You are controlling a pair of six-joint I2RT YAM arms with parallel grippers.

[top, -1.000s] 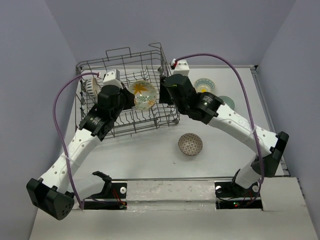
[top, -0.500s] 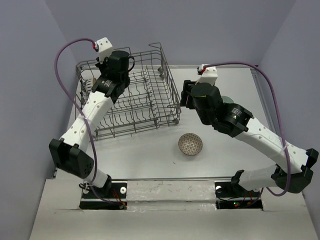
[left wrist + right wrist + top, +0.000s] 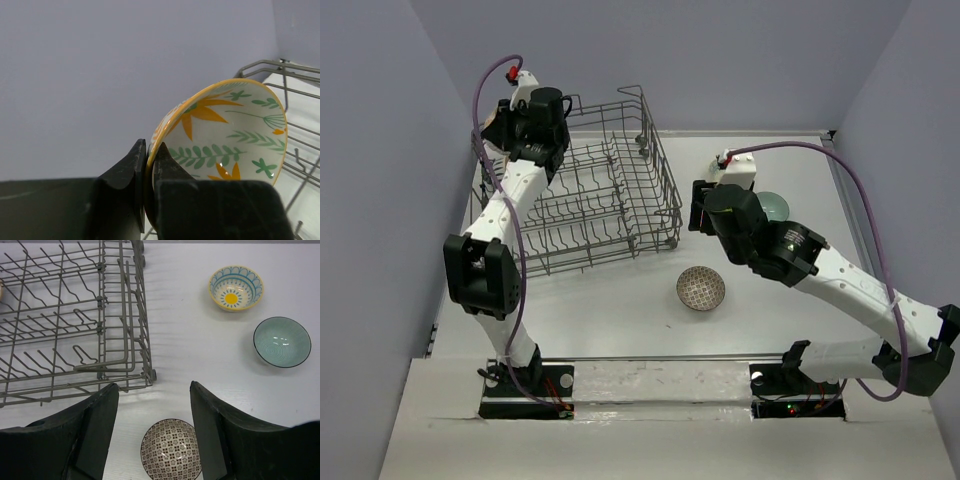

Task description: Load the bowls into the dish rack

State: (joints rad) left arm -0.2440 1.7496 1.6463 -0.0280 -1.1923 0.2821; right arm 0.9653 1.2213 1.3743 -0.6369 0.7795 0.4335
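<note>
We swung our left tool [image 3: 150, 150], clenched on a flowered bowl [image 3: 225, 135], to the dish rack [image 3: 610, 200] corner for loading; our right tool [image 3: 154, 425], released, hovers over the patterned bowl [image 3: 171, 450].

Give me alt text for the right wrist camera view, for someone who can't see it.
The open right gripper hangs over a white table, its dark fingers framing a brown-patterned bowl at the bottom edge. The grey wire dish rack fills the upper left; a yellow-rimmed bowl and a teal bowl sit at the upper right.
</note>
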